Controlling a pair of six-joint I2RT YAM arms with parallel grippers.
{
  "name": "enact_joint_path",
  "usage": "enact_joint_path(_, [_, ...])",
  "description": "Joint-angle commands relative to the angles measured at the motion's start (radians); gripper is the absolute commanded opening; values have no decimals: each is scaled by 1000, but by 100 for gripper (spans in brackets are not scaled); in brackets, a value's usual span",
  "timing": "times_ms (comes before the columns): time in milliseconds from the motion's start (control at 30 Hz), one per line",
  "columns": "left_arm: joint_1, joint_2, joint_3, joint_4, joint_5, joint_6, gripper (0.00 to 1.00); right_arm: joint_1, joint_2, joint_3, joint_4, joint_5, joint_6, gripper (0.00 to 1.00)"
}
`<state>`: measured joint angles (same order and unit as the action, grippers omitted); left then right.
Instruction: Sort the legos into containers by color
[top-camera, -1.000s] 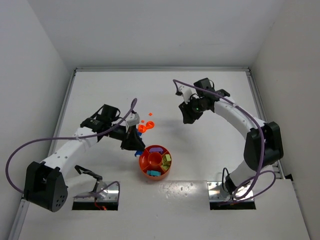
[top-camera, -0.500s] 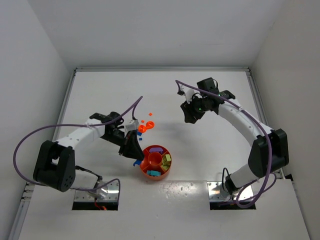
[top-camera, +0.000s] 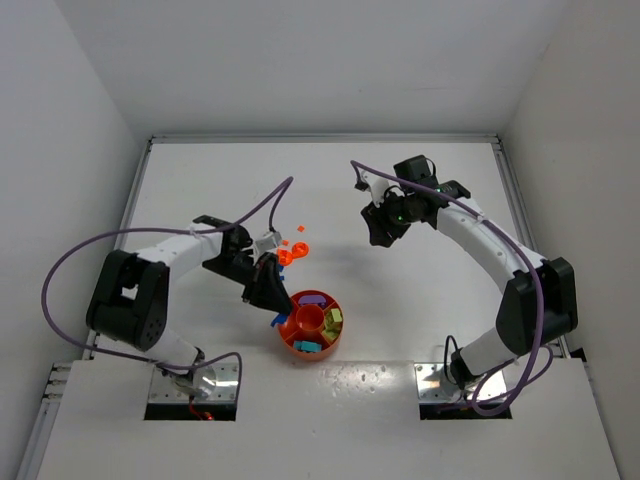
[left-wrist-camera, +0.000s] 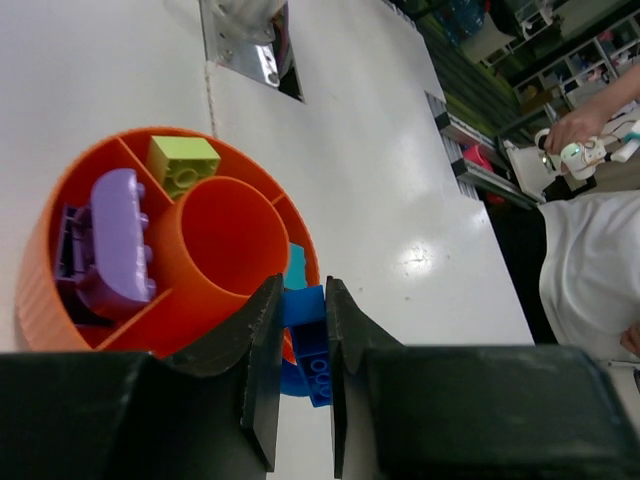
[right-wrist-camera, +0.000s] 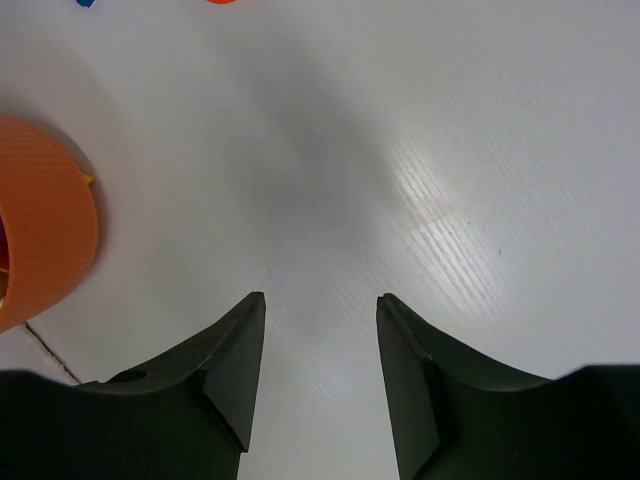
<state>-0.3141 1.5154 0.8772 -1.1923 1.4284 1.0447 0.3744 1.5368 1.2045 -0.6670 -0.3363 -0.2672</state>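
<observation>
The blue brick (left-wrist-camera: 303, 305) now hangs at the rim of the tray (left-wrist-camera: 35, 270), just outside the wall and next to a wedge with a teal piece (left-wrist-camera: 295, 268) in it. The left fingers (top-camera: 270, 298) are nearly closed on it, and a second blue piece (left-wrist-camera: 318, 375) seems stuck beneath. A second ago this load was held a little further up the worktop (top-camera: 400, 330), already beside the tray. Since then the left arm has folded its elbow back and turned the fingers at the tray's left side. That puts the drop close, I judge, though I cannot tell which wedge is meant for blue. A purple piece (left-wrist-camera: 115, 240) and a green brick (left-wrist-camera: 183, 163) already lie in theirs. Loose orange bits (top-camera: 292, 253) wait just beyond. The right fingers (top-camera: 380, 236), about half open and empty, hover well apart; their arm has shifted slightly and they have eased a touch wider.
</observation>
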Motion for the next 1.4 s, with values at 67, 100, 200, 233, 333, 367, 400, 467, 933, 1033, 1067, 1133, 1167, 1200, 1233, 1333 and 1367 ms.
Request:
enact_joint_path(67, [1,101,94,-110,86,193,9,-5,-20,21,14,8,-17,49])
enact_joint_path(100, [1,101,94,-110,86,193,11,-5,-20,21,14,8,-17,49])
enact_joint_path(200, [-8,101,94,-110,95,202,20,-5,-11,30,14,17,-26,49])
enact_joint_path(233, [-8,111,94,-110,95,202,23,-5,-10,30,14,17,-26,49])
enact_joint_path(333, [-8,111,94,-110,95,202,35,-5,-10,30,14,17,-26,49])
enact_joint_path(367, [-8,111,85,-110,95,202,41,-5,-10,30,14,17,-26,50])
enact_joint_path(400, [-8,120,85,-110,95,202,50,-5,-1,30,14,17,-26,50])
enact_joint_path(467, [-17,120,85,-110,95,202,72,-5,-1,30,14,17,-26,50])
enact_joint_path(933, [128,8,324,-98,-28,146,100,4,-21,30,14,71,-44,50])
enact_joint_path(1033, [150,6,410,264,-279,-376,100,4,-11,40,23,71,-44,50])
enact_joint_path(1067, [150,-18,410,313,-440,-576,100,4,-10,40,23,71,-44,50])
enact_joint_path(1133, [150,-30,460,325,-554,-615,100,4,-10,49,23,71,-44,50])
enact_joint_path(1167, [150,-31,476,336,-659,-644,100,4,-10,49,23,71,-44,50])
enact_joint_path(1200, [150,-31,499,336,-701,-663,100,4,-10,49,23,71,-55,50])
enact_joint_path(1233, [150,-40,508,336,-732,-663,100,4,-10,49,23,71,-55,50])
enact_joint_path(1333, [159,-98,479,364,-819,-663,100,4,-20,49,23,71,-55,50])
enact_joint_path(1367, [159,-168,453,457,-851,-769,100,4,-20,49,23,80,-64,50])
